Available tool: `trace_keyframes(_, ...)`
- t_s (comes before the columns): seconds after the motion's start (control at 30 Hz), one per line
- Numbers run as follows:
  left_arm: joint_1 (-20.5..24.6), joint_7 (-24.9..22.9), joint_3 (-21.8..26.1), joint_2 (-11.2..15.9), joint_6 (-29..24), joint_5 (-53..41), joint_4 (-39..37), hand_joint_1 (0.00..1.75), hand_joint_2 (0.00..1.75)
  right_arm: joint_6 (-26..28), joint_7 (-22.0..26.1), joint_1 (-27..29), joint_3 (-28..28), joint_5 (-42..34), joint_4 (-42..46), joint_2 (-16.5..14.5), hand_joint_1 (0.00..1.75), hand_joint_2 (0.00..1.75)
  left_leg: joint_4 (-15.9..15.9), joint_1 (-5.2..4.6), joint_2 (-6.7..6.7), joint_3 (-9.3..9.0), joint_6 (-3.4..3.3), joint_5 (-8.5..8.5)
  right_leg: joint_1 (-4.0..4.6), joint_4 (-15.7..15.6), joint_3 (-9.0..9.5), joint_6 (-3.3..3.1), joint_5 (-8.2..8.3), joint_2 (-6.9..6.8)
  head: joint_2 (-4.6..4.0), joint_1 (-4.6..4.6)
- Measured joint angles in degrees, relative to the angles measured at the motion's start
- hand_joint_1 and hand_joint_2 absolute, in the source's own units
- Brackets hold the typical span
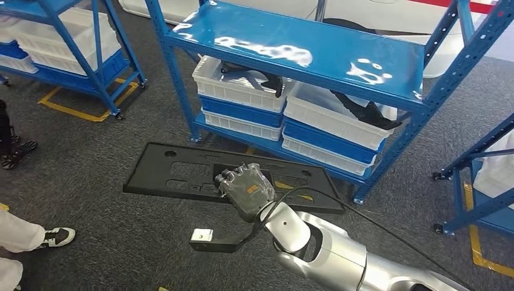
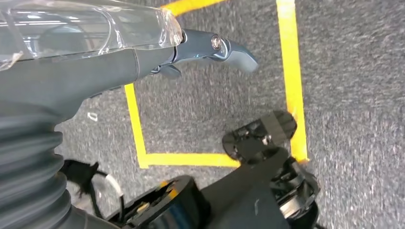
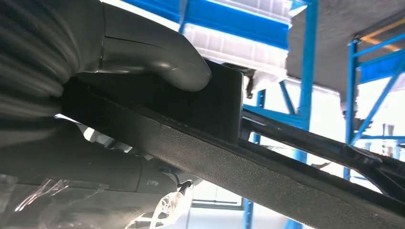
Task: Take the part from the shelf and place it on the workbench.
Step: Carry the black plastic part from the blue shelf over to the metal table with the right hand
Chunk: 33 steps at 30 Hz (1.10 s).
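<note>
— The arm?
— A silver right arm (image 1: 339,251) with rounded shells, a black cable (image 1: 376,227) looping over it, ending in a dark grey right hand (image 1: 245,188).
— The left hand (image 2: 210,47)?
— Grey ribbed cover, clear plastic shell, one screw.

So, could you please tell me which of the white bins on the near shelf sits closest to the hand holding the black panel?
The left-hand white bin, stacked over a blue one, sits nearer the right hand gripping the black panel; the other bin lies further right.

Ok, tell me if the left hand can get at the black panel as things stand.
Probably not as it stands. The left hand hangs low over the carpet and yellow tape, holding nothing, while the right hand holds the black panel out in front of the blue shelf. The left arm would have to lift first.
</note>
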State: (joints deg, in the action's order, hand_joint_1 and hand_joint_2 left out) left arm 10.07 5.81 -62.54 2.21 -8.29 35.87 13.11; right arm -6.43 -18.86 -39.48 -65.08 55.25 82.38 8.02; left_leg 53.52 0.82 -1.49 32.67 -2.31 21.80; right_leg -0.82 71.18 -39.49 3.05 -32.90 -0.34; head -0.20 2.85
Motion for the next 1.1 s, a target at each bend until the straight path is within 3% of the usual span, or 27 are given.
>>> trace_keyframes(0.03, -0.1, 0.0, 0.0, 0.0, 0.0, 0.0, 0.0, 0.0, 1.75, 0.0, 0.0, 0.1, 0.0, 0.0, 0.0, 0.0, 1.75, 1.75, 0.0, -0.03, -0.68, 0.0, -0.04, -0.02, 0.01, 1.3, -0.58, -0.04, -0.04, 0.09, 0.01, -0.01)
trace_keyframes(0.07, -0.2, 0.0, 0.0, 0.0, 0.0, -0.1, 0.0, 0.0, 1.75, 0.0, 0.0, 0.2, 0.0, 0.0, 0.0, 0.1, 1.75, 1.75, 0.1, -0.04, -1.38, -0.01, -0.04, -0.03, -0.02, 0.3, -0.04, -0.11, 1.0, 0.17, 0.01, -0.01)
trace_keyframes(0.13, -0.3, 0.0, 0.0, 0.0, 0.0, -0.3, 0.0, 0.0, 1.75, 0.0, 0.0, 0.2, 0.0, 0.0, 0.0, 0.1, 1.75, 1.75, 0.3, 0.01, -2.78, -0.01, 0.05, -0.01, -0.24, -7.3, 3.78, -0.34, 4.83, 1.58, 0.01, -0.01)
trace_keyframes(0.2, -0.2, 0.0, 0.0, 0.0, 0.0, -0.6, 0.0, 0.0, 1.75, 0.0, 0.0, 0.2, 0.0, 0.0, 0.0, 0.1, 1.75, 1.75, 0.7, -0.13, -4.08, 0.37, 0.49, 0.01, -0.54, -14.1, 7.09, -0.48, 7.11, 3.77, 0.0, 0.02)
trace_keyframes(0.23, -0.2, 0.0, 0.0, 0.0, 0.0, -0.7, 0.0, 0.0, 1.75, 0.0, 0.0, 0.3, 0.0, 0.0, 0.0, 0.2, 1.75, 1.75, 0.8, -0.14, -4.63, 0.65, 0.81, -0.04, -0.55, -15.5, 7.69, -0.53, 7.32, 4.42, 0.01, 0.04)
trace_keyframes(0.3, -0.4, 0.0, 0.0, 0.1, 0.0, -0.8, 0.0, 0.0, 1.75, 0.1, 0.0, 0.5, 0.0, 0.0, 0.0, 0.3, 1.75, 1.75, 0.7, 0.13, -5.68, 1.11, 1.55, -0.31, -0.37, -15.7, 7.66, -0.86, 7.39, 3.52, 0.01, 0.07)
trace_keyframes(0.33, -0.5, 0.0, 0.0, 0.1, 0.0, -0.8, 0.0, 0.0, 1.75, 0.1, 0.0, 0.6, 0.0, 0.0, 0.1, 0.3, 1.75, 1.75, 1.0, 0.18, -5.28, 1.42, 1.85, -0.13, -0.33, -15.8, 7.66, -1.12, 7.51, 2.89, 0.01, 0.11)
trace_keyframes(0.4, -0.6, 0.0, 0.0, 0.2, 0.0, -0.9, 0.0, 0.0, 1.75, 0.1, -0.1, 0.6, 0.0, 0.0, 0.1, 0.3, 1.75, 1.75, 4.4, 0.14, -2.72, 3.11, 2.44, 1.86, -0.46, -16.1, 7.71, -1.66, 7.71, 1.6, 0.0, 0.34)
trace_keyframes(0.47, -0.6, 0.0, 0.0, 0.2, 0.0, -0.9, 0.0, 0.0, 1.75, 0.1, -0.2, 0.8, 0.1, 0.0, 0.1, 0.4, 1.75, 1.75, 12.3, 0.12, 0.1, 6.75, 2.94, 5.6, -0.31, -16.0, 7.71, -1.93, 7.67, 0.26, 0.0, 0.56)
trace_keyframes(0.53, -0.5, -0.1, 0.0, 0.2, 0.0, -1.0, 0.0, 0.0, 1.75, 0.1, -0.2, 1.3, 0.1, 0.0, 0.1, 0.5, 1.75, 1.75, 18.3, 0.15, 0.87, 9.46, 3.14, 7.41, -0.16, -16.0, 7.7, -2.06, 7.59, -1.19, 0.0, 0.58)
trace_keyframes(0.57, -0.5, -0.1, 0.0, 0.2, 0.0, -1.0, 0.0, 0.0, 1.75, 0.1, -0.2, 1.5, 0.1, 0.0, 0.1, 0.5, 1.75, 1.75, 17.9, 0.14, 1.03, 9.19, 3.09, 6.76, -0.12, -16.0, 7.72, -2.09, 7.54, -1.84, 0.0, 0.58)
trace_keyframes(0.6, -0.5, -0.2, 0.0, 0.2, 0.0, -1.0, 0.0, 0.0, 1.75, 0.1, -0.2, 1.6, 0.1, 0.0, 0.1, 0.5, 1.75, 1.75, 15.0, 0.08, 1.38, 7.63, 2.92, 5.15, -0.09, -16.0, 7.79, -2.06, 7.48, -2.46, 0.0, 0.58)
trace_keyframes(0.67, -0.5, -0.2, 0.0, 0.3, 0.0, -1.1, 0.0, 0.0, 1.75, 0.2, -0.2, 1.6, 0.1, 0.0, 0.1, 0.5, 1.75, 1.75, 6.4, -0.44, 3.51, 3.04, 2.25, 1.8, 0.11, -16.0, 7.96, -1.84, 7.3, -3.5, 0.0, 0.58)
trace_keyframes(0.7, -0.4, -0.3, 0.0, 0.3, 0.0, -1.3, 0.0, 0.0, 1.75, 0.2, -0.2, 1.6, 0.1, 0.0, 0.1, 0.6, 1.75, 1.75, 3.1, -0.8, 4.55, 1.36, 1.83, 0.84, 0.27, -16.0, 8.0, -1.66, 7.2, -4.0, 0.01, 0.57)
trace_keyframes(0.77, -0.3, -0.3, 0.0, 0.3, 0.1, -1.6, 0.0, 0.0, 1.75, 0.2, -0.2, 1.8, 0.1, 0.0, 0.2, 0.7, 1.75, 1.75, 1.0, -1.38, 5.17, 0.54, 1.25, 0.68, 0.54, -16.0, 8.04, -1.28, 7.05, -5.01, 0.01, 0.52)
trace_keyframes(0.83, -0.5, -0.4, 0.0, 0.3, 0.1, -1.7, 0.0, 0.0, 1.75, 0.3, -0.2, 1.9, 0.1, 0.0, 0.2, 0.7, 1.75, 1.75, 0.9, -1.19, 3.91, 0.68, 0.71, 0.37, 0.51, -15.8, 8.16, -0.78, 6.75, -5.52, 0.0, 0.49)
trace_keyframes(0.9, -0.5, -0.4, 0.0, 0.3, 0.1, -1.8, 0.0, 0.0, 1.75, 0.3, -0.2, 2.0, 0.2, 0.0, 0.2, 0.8, 1.75, 1.75, 0.5, -0.79, 2.67, 0.59, 0.0, -0.03, 0.36, -12.9, 7.07, -0.33, 4.62, -3.36, 0.01, 0.44)
trace_keyframes(0.97, -0.3, -0.4, 0.0, 0.3, 0.1, -1.8, 0.0, 0.0, 1.75, 0.3, -0.1, 2.3, 0.2, 0.0, 0.3, 1.0, 1.75, 1.75, 0.5, -0.64, 1.31, 0.58, -0.46, -0.22, 0.22, -5.3, 3.63, -0.16, 0.69, -0.62, 0.01, 0.35)
trace_keyframes(1.0, -0.2, -0.4, 0.0, 0.3, 0.1, -1.9, 0.0, 0.0, 1.75, 0.3, -0.1, 2.6, 0.2, 0.0, 0.3, 1.1, 1.75, 1.75, 0.5, -0.66, 0.59, 0.59, -0.54, -0.23, 0.21, -1.3, 1.72, -0.13, -0.82, -0.14, 0.0, 0.31)
trace_keyframes(1.03, -0.2, -0.4, 0.0, 0.3, 0.1, -1.9, 0.0, 0.0, 1.75, 0.2, 0.0, 2.9, 0.1, 0.0, 0.3, 1.2, 1.75, 1.75, 0.5, -0.67, -0.2, 0.59, -0.55, -0.24, 0.21, 1.3, 0.37, -0.12, -1.4, 0.05, 0.0, 0.31)
trace_keyframes(1.07, -0.3, -0.4, 0.0, 0.3, 0.1, -1.9, 0.0, 0.0, 1.75, 0.0, 0.1, 3.0, 0.1, 0.0, 0.3, 1.3, 1.75, 1.75, 0.6, -0.66, -0.97, 0.59, -0.55, -0.25, 0.2, 1.6, 0.07, -0.13, -0.78, 0.12, 0.01, 0.3)
trace_keyframes(1.1, -0.3, -0.3, 0.0, 0.3, 0.2, -2.0, 0.0, 0.0, 1.75, -0.3, 0.3, 3.1, 0.1, -0.1, 0.3, 1.3, 1.75, 1.75, 0.7, -0.63, -1.76, 0.57, -0.52, -0.25, 0.16, -0.6, 0.94, -0.17, 0.91, 0.29, 0.01, 0.3)
